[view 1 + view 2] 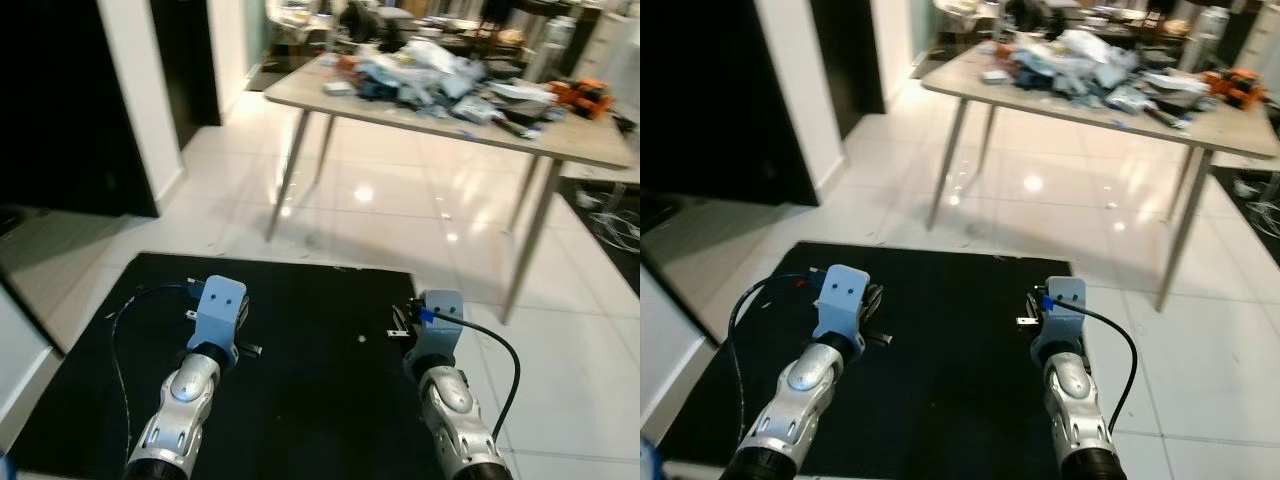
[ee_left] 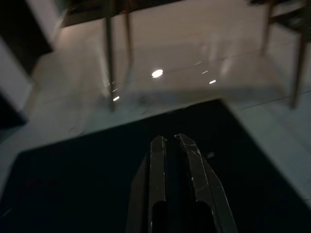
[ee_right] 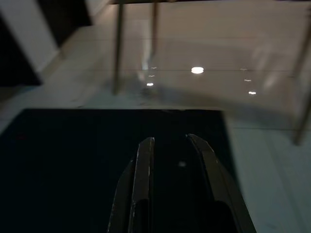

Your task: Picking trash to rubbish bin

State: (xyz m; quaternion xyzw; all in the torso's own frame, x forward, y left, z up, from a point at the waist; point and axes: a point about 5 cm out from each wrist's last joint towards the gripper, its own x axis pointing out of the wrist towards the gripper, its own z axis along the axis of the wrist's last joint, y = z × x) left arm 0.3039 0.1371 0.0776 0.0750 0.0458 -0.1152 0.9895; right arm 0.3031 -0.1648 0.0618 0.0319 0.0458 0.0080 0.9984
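On the near floor lay a black mat (image 1: 300, 380), rectangular, with white glossy tiles (image 1: 400, 200) spreading beyond its far and right edges. Both silver arms reached forward over the mat, side by side and well apart. The left gripper (image 2: 174, 145) hovered above the left half of the mat; its two black fingers (image 2: 158, 165) lay slightly apart, with only a narrow gap between them, and held nothing. The right gripper (image 3: 171, 145) hovered above the right half of the mat; its fingers (image 3: 145, 165) stood slightly apart with a narrow gap between them, also empty. A black cable (image 1: 500, 370) looped from the right wrist mount, and a thinner dark cable (image 1: 118, 330) trailed beside the left arm.

A small pale speck (image 1: 361, 339) (one of several small bits on the mat) lay on the dark surface between the two arms, nearer the right one; in the right wrist view it sat just ahead of the finger gap (image 3: 181, 164). It was too small to show any long axis or heading, and what it was could not be told.

Farther off stood a light wooden table (image 1: 600, 150) on slanted metal legs (image 1: 290, 170), its top crowded with a heap of mixed clutter (image 1: 430, 70) whose pieces could not be told apart; an orange object (image 1: 585, 95) rested near its far right end. A dark doorway (image 1: 60, 100) filled the left side, beside a white wall section (image 1: 140, 90). Ceiling lights glared off the tiles beneath the table.
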